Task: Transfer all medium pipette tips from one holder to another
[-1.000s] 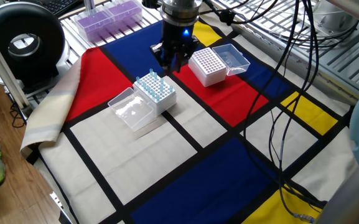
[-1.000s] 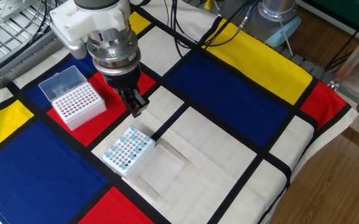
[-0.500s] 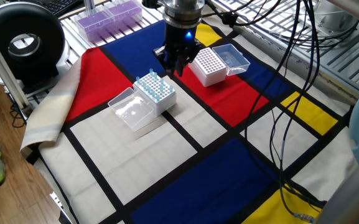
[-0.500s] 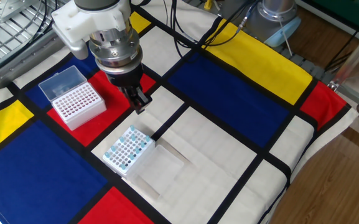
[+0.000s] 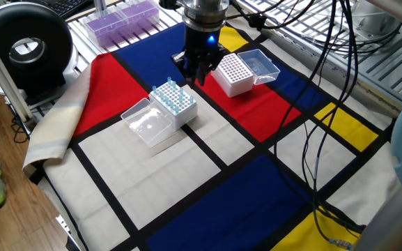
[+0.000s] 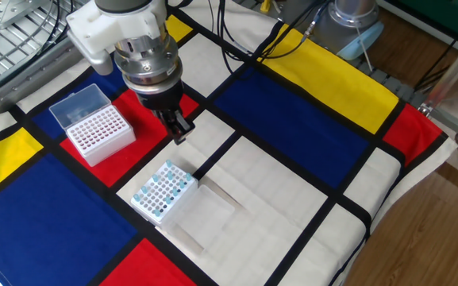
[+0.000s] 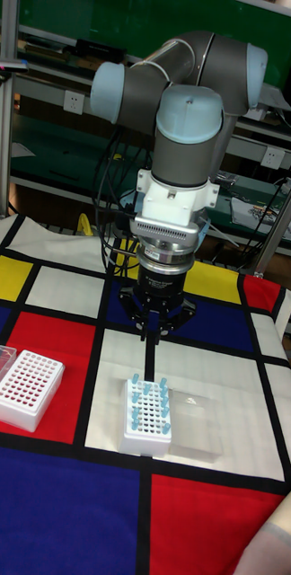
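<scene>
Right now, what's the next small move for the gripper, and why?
Probably lower the gripper toward the rack of medium pipette tips. It hangs above that rack, jaws partly open. Whether a tip is pinched is too small to tell.

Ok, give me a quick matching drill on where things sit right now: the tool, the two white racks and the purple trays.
Things:
1. tool
2. rack of medium pipette tips
3. other white rack
4. purple trays

Places:
a. off the cloth, on the metal shelving
b. on a red patch, lid hinged open
c. hovering above the rack of tips
d. on a white patch, clear lid lying beside it

Pairs: 1-c, 2-d, 3-b, 4-a
</scene>
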You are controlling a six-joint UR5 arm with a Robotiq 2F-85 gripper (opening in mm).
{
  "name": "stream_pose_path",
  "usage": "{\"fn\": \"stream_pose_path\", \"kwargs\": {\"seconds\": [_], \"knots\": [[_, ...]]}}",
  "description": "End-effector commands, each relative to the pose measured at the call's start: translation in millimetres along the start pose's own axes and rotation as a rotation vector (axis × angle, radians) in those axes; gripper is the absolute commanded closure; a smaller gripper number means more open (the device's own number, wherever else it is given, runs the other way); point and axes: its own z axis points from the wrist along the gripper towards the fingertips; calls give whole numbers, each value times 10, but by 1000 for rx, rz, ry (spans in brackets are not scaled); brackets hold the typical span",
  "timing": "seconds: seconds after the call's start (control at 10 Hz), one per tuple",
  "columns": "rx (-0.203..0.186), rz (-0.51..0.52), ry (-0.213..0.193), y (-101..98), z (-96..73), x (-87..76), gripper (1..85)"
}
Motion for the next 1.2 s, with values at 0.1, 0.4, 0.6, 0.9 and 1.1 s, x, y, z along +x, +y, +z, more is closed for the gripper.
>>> {"fn": "stream_pose_path", "kwargs": {"seconds": [0.1,0.4,0.6,0.9,1.1], "knots": [[-33,13,-5,100,19,-4,590],[-31,9,-4,88,14,0,610],[-32,-4,-4,88,7,-1,617],[-63,-37,7,167,3,31,620],[-67,-54,-28,180,1,-60,620]]}}
